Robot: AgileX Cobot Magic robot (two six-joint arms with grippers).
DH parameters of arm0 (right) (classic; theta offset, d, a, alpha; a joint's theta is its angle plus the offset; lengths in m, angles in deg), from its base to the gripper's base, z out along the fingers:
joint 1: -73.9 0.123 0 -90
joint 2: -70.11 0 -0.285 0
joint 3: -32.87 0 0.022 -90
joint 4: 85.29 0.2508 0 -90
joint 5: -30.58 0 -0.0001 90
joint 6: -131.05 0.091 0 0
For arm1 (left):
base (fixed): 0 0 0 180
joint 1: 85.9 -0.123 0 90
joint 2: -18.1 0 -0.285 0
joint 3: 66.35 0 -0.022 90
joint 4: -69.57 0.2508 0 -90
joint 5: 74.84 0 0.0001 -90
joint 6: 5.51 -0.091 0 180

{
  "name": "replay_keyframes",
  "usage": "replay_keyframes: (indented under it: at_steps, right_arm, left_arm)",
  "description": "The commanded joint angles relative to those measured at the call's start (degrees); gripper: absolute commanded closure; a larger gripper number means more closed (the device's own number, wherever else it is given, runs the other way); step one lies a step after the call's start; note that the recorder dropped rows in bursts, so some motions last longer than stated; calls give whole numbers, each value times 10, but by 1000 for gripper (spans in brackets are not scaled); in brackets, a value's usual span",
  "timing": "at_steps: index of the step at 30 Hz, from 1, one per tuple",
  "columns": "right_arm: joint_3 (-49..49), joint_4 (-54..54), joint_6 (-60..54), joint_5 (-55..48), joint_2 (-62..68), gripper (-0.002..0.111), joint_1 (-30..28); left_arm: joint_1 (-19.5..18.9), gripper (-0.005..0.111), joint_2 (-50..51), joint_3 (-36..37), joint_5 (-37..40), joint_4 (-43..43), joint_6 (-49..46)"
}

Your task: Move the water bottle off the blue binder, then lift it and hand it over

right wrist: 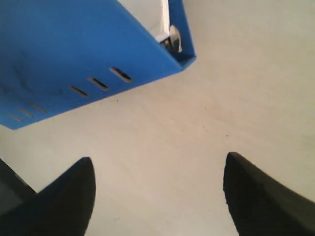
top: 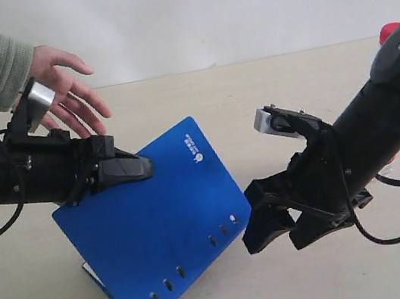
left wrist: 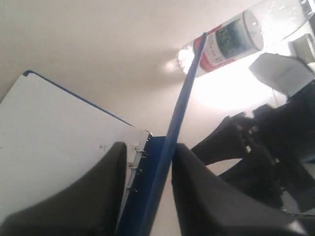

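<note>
The blue binder (top: 160,233) stands tilted on the table, its cover raised off the white pages (left wrist: 59,137). My left gripper (top: 141,167) is shut on the cover's upper edge, and the thin blue cover (left wrist: 182,108) runs between its fingers (left wrist: 149,147). The water bottle (left wrist: 236,39) stands upright on the table beyond the binder, off it, label showing. In the exterior view only its red cap (top: 389,31) peeks out behind my right arm. My right gripper (top: 277,240) hangs open and empty just right of the binder's slotted edge (right wrist: 64,54), over bare table (right wrist: 158,157).
A person's open hand (top: 67,91) in a green sleeve reaches in at the back left, just above my left arm. The beige table (top: 197,88) runs back to a white wall. My right arm (left wrist: 275,147) fills the space between binder and bottle.
</note>
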Motion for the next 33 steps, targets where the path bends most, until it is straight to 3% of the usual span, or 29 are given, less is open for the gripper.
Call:
replay_keyframes:
  at_steps: [1, 5, 8, 11, 17, 21, 24, 26, 33]
  right_arm:
    - [56, 190, -152, 62, -7, 42, -3]
    - [117, 484, -400, 100, -7, 42, -3]
    - [112, 491, -420, 84, -4, 42, -3]
    - [111, 491, -420, 104, -1, 42, -3]
    - [90, 491, -442, 86, -1, 42, -3]
    - [84, 491, -431, 106, -2, 42, -3]
    - [84, 490, -426, 174, -2, 42, -3]
    - [84, 491, -412, 183, -2, 42, -3]
    - [84, 491, -429, 38, 64, 42, -3]
  left_arm:
    - [-3, 102, -3, -2, 29, -55, -16]
    - [-3, 102, -3, -2, 55, -101, -25]
    - [-3, 102, -3, -2, 80, -101, -26]
    - [-3, 102, -3, -7, 152, -101, -18]
    - [-3, 102, -3, -25, 183, -101, -9]
    - [-3, 102, -3, -27, 81, -50, 21]
    - [-3, 102, -3, -6, -68, 45, 70]
    - [-3, 102, -2, 4, -94, 47, 70]
    - [-3, 102, -2, -45, 101, -62, 30]
